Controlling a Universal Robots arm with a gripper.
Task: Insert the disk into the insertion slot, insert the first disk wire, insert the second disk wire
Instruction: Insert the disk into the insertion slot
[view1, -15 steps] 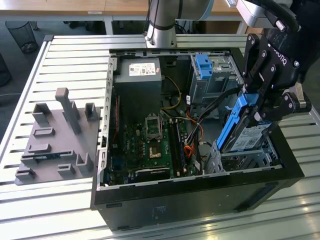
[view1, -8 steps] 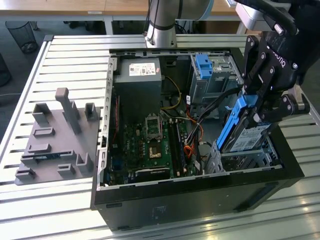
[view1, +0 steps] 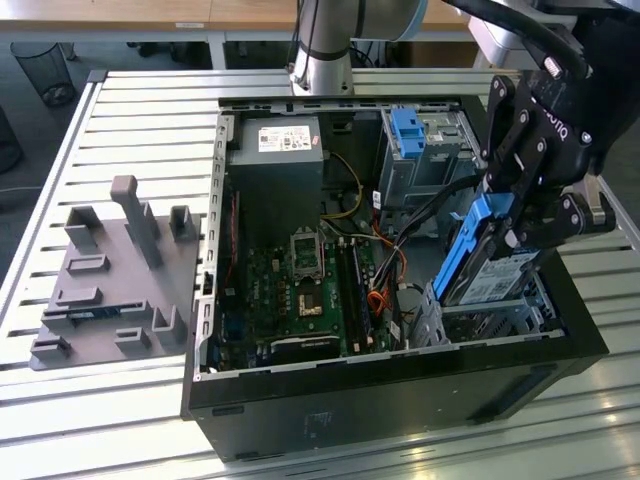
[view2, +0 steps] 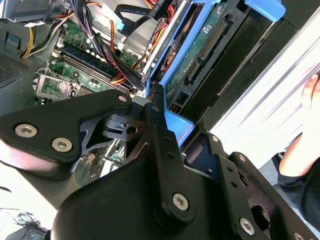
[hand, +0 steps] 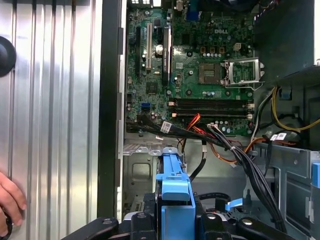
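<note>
In the exterior view my gripper (view1: 508, 218) is shut on the disk (view1: 492, 268), a grey drive in a bright blue carrier. The disk hangs steeply tilted, its lower end just above the insertion slot (view1: 482, 318), a low perforated silver cage in the near right corner of the open computer case. In the second wrist view the disk (view2: 202, 47) shows its green circuit side, with my fingers (view2: 156, 97) clamped on the blue frame. The first wrist view looks down the blue carrier edge (hand: 175, 197) toward the insertion slot (hand: 140, 167). Loose black and orange wires (view1: 388, 272) lie beside the slot.
A taller silver cage with a blue latch (view1: 410, 135) stands at the back right of the case, next to the power supply (view1: 275, 150). The motherboard (view1: 300, 290) fills the middle. A grey fixture plate (view1: 110, 270) lies on the slatted table. A person's hand (hand: 10, 197) rests near the case.
</note>
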